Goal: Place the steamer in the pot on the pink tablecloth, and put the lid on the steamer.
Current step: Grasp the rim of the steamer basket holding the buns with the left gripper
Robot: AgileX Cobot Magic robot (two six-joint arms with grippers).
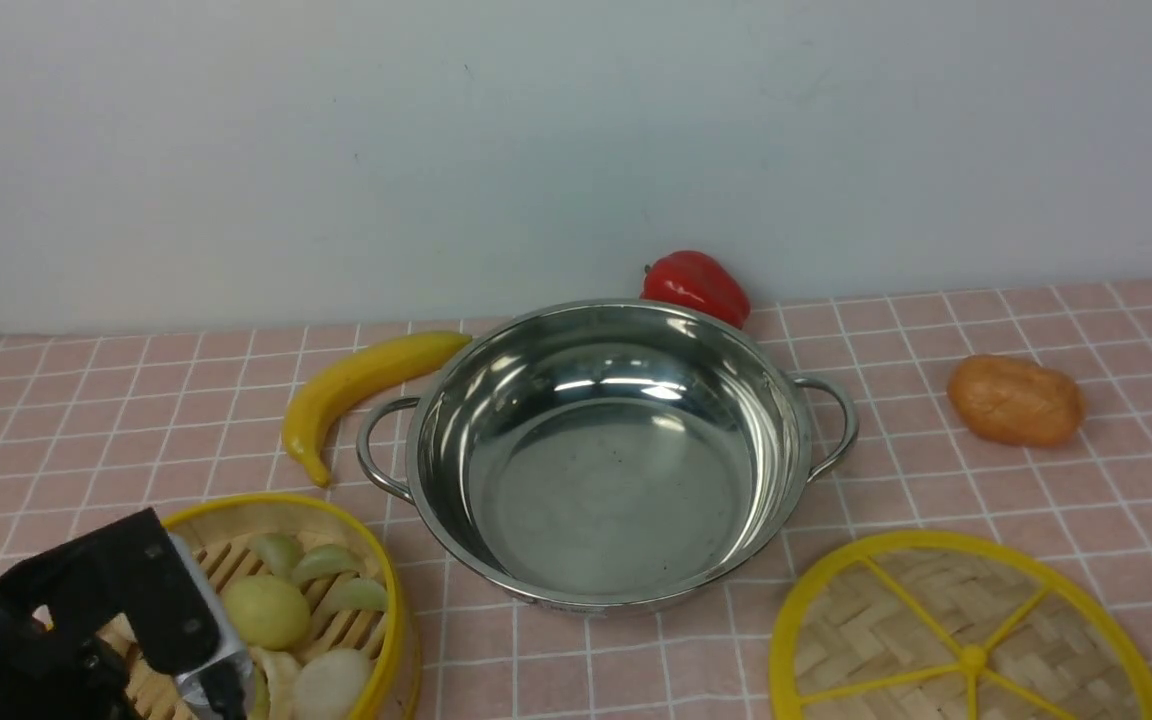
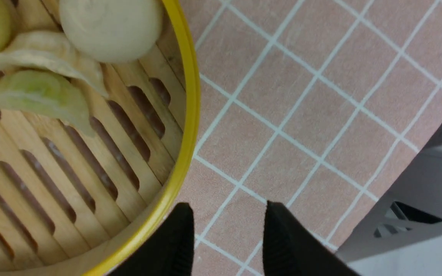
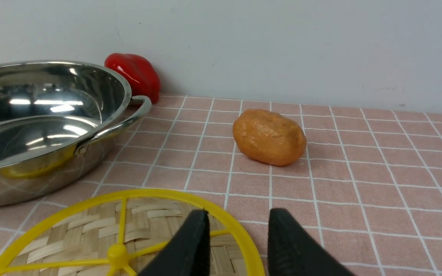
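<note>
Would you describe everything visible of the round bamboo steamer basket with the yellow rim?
The round bamboo steamer basket sits upright and uncovered on the pink white-gridded tablecloth, close beside the shiny steel pot, on its left. It has a yellow rim, wooden wall and slatted floor holding pale toy buns and dumplings. The left gripper hovers at its rim, jaws open; contact is unclear.
</note>
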